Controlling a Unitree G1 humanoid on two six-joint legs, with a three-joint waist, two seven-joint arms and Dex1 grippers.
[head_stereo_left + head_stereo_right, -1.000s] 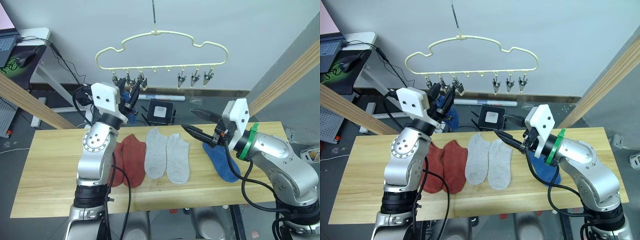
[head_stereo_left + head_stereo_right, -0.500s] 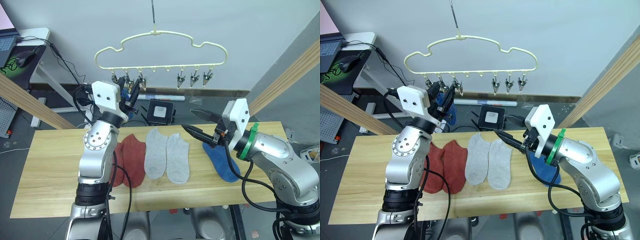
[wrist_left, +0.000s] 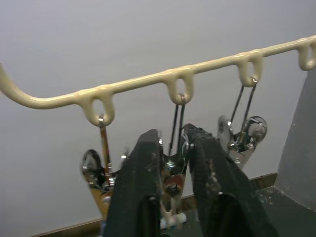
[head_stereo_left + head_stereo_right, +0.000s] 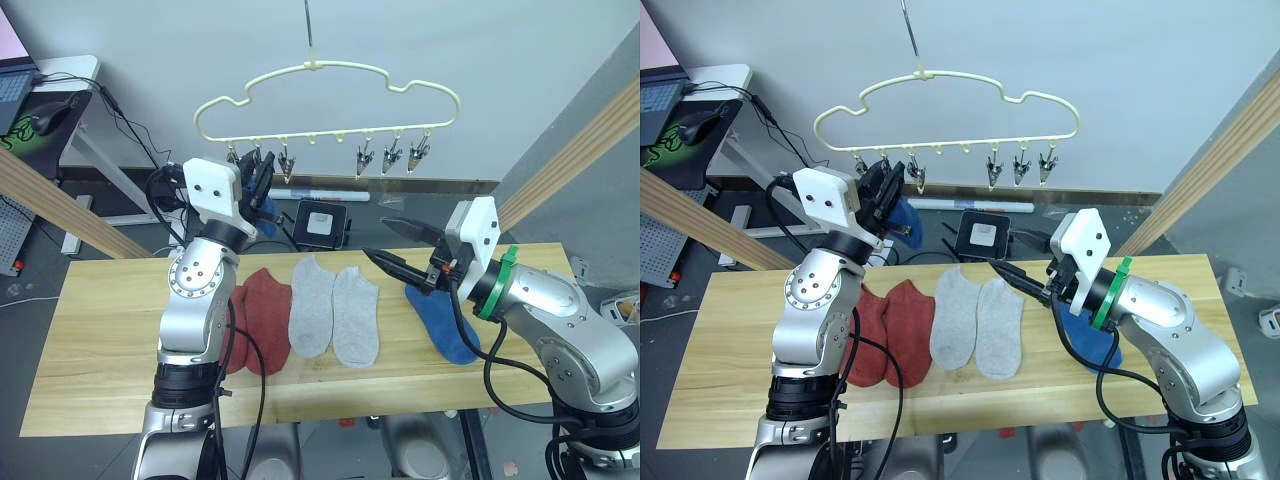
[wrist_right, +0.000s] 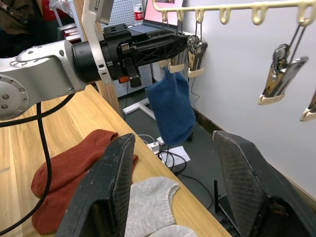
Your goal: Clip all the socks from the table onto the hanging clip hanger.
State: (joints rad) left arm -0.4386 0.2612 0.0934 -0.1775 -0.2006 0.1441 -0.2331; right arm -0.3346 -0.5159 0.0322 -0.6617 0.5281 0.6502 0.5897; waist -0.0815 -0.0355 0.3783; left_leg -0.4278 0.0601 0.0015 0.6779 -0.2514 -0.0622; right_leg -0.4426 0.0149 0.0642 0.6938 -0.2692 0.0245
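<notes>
one hanger clip [image 5: 170,108] pinched by left end effector [image 4: 883,186] | right end effector [image 4: 392,246] spread

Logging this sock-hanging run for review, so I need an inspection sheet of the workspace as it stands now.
Surface: table of light planks.
Job's things: clip hanger hangs above; one blue sock hangs at its clips; two rust-red socks, two grey socks and another blue sock lie on the table.
Clutter: nothing seen on the table.
Grippers: left gripper shut at an empty clip beside the hanging sock; right gripper open, empty.
Cables: black cables along both arms.
Surroundings: wooden poles, desk.
</notes>
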